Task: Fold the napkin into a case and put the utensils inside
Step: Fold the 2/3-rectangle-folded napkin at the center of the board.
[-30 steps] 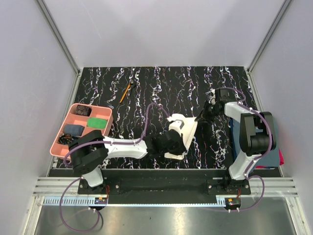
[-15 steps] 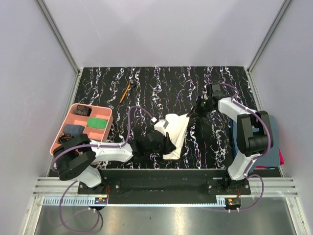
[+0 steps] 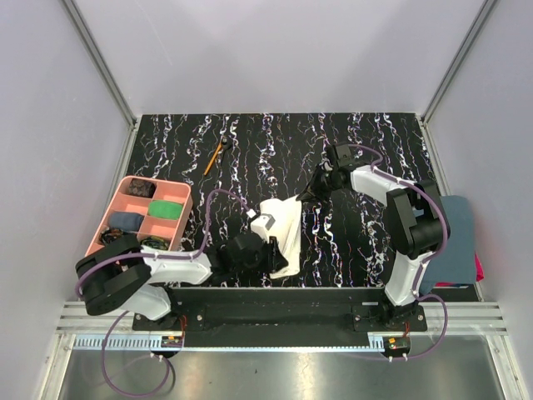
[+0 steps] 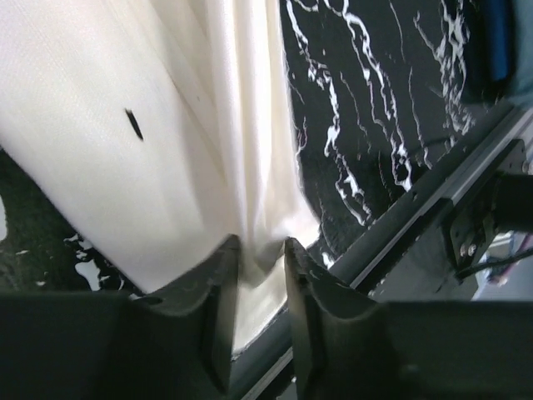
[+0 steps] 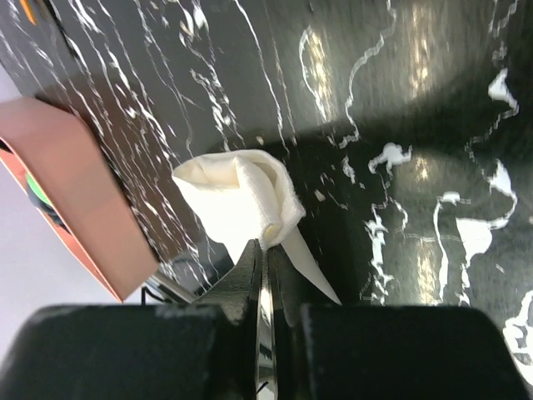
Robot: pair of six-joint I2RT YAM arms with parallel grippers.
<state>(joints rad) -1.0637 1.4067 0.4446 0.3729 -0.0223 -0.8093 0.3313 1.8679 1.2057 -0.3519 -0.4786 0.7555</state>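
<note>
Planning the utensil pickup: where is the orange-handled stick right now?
Top view: the orange-handled stick lies far left on the table, just beyond the pink tray's far corner, apart from the napkin.

A cream napkin (image 3: 285, 227) lies on a black table (image 3: 275, 142) marbled with white veins. Left of the black left gripper (image 4: 260, 243) sits a salmon-pink tray (image 3: 107, 215) with 1 green item (image 3: 165, 209); right of the black right gripper (image 5: 265, 247), a blue-grey towel (image 3: 456, 233).
</note>
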